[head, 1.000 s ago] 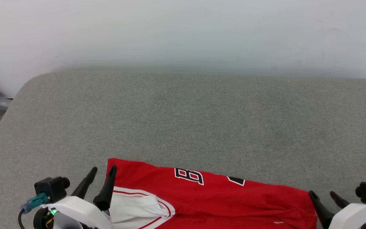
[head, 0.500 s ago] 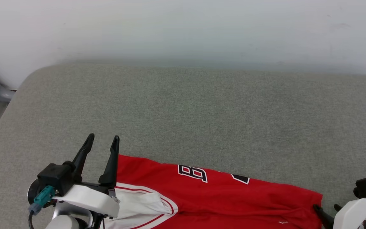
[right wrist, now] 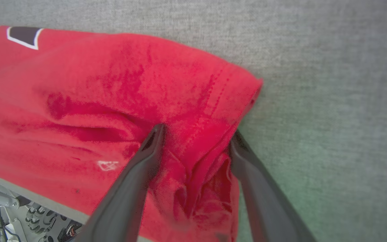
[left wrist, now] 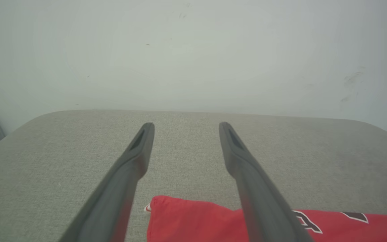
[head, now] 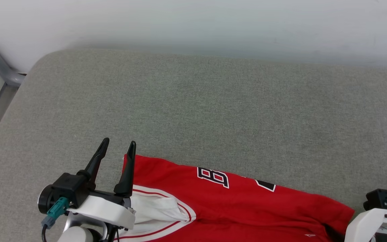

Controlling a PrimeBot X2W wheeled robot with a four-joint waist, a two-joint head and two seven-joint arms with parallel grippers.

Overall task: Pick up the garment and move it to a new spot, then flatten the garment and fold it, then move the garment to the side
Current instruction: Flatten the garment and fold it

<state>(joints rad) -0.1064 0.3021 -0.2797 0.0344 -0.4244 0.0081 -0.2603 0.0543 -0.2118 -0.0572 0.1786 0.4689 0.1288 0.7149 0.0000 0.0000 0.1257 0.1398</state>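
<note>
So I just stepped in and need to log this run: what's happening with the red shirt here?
A two-armed robot is working on the red jersey, which lies on the grey padded surface along its near edge, lettering facing up. The left gripper hovers by the jersey's left corner, jaws open and holding nothing. The right gripper is down at the right corner, jaws open astride a bunched fold of red cloth, not closed on it. Nothing is lifted.
</note>
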